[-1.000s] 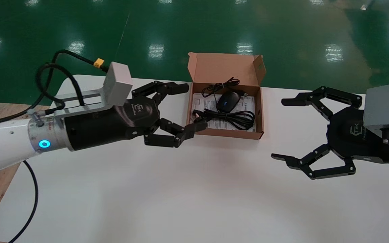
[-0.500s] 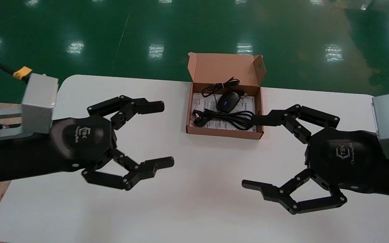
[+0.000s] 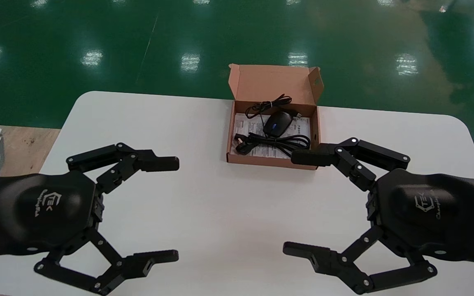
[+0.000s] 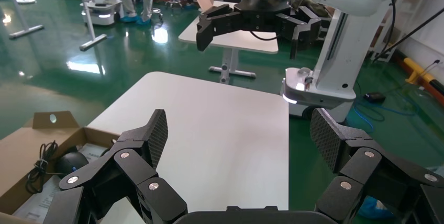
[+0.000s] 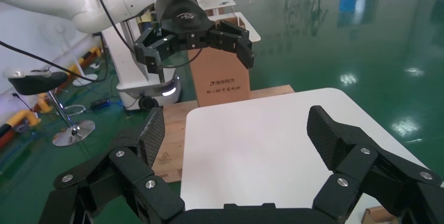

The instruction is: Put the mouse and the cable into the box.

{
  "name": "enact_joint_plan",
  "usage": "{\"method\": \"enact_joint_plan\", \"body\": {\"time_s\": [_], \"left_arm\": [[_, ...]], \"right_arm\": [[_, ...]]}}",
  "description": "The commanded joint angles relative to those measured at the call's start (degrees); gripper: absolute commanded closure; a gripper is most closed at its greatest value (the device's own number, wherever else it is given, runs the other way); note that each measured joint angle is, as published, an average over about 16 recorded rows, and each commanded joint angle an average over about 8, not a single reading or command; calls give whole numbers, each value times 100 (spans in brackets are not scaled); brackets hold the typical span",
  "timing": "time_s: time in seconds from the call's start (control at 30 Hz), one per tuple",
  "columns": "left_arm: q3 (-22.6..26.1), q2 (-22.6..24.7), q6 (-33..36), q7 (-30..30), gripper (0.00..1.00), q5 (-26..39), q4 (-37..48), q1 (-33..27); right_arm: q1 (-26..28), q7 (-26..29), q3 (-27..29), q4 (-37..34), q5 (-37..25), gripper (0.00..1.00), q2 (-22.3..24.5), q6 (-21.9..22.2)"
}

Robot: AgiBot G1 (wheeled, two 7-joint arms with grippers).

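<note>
Here we see both arms reaching in high over the white counter [image 3: 220, 213] from either side, their wrists level and their fingers pointing inward toward each other. The left pincer [image 3: 173, 209] hovers over the near left part of the counter, jaws spread wide and gripping nothing. The right pincer [image 3: 292, 203] mirrors it on the near right, equally wide and empty. In the head view its upper fingertip overlaps the near right corner of the box [image 3: 273, 82]; the two do not touch.

We count one cardboard box, standing at the far middle of the counter with its lid folded back and upright. Inside it we count one black mouse [image 3: 278, 123], lying toward the far side, with its thin cord [image 3: 268, 105] bunched just behind it. One thicker black cable [image 3: 280, 144] lies coiled in the near half of the box, just beside the mouse, one plug end at the left wall. Both rest on one printed leaflet [image 3: 298, 129] covering the box floor. That makes two pincers, and neither holds anything.
</note>
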Motion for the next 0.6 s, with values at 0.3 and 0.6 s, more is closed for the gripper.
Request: {"method": "enact_joint_plan", "body": {"time_s": [0.3, 0.6], "left_arm": [[58, 43, -59, 19, 0, 8, 47, -32], [100, 75, -101, 34, 0, 25, 82, -58]], "right_arm": [[35, -19, -16, -5, -48, 0, 13, 13], [65, -32, -33, -9, -94, 0, 24, 21]]}}
